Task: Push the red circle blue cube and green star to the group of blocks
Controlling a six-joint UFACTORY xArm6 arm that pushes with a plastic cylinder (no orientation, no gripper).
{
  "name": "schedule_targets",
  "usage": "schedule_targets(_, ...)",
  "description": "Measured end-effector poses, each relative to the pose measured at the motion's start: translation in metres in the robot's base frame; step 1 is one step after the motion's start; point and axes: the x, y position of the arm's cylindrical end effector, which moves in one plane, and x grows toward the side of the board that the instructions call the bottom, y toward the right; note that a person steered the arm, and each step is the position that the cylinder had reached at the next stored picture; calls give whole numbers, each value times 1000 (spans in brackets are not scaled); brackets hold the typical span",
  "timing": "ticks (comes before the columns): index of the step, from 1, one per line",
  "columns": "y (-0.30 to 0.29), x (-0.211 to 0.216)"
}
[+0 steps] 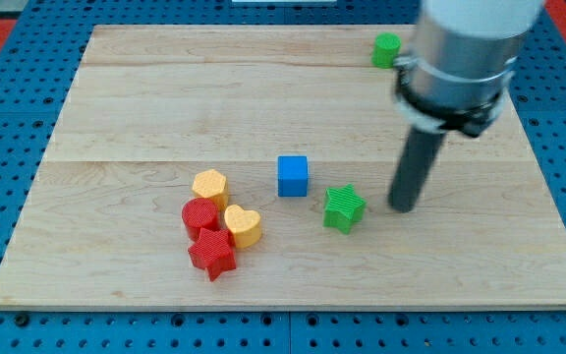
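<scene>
green star (343, 208) blocks my tip (401, 207) (leftward)

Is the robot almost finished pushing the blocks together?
Partly. Done: the red circle already sits in the group, touching the two yellow blocks and the red star. In hand: my tip is just to the view's right of the green star, apart from it. Left: the green star and the blue cube both stand apart from the group, to its right.

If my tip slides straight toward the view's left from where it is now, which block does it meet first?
Most likely the green star, just left of my tip with a small gap between. The blue cube sits farther left and slightly higher, so probably missed at first.
</scene>
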Motion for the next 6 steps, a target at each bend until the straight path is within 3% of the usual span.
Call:
schedule_targets(1,-76,-3)
schedule_targets(2,-113,-5)
schedule_targets(3,-28,-29)
schedule_targets(4,3,-54)
schedule_targets(5,-79,-75)
schedule_targets(6,-159,-58)
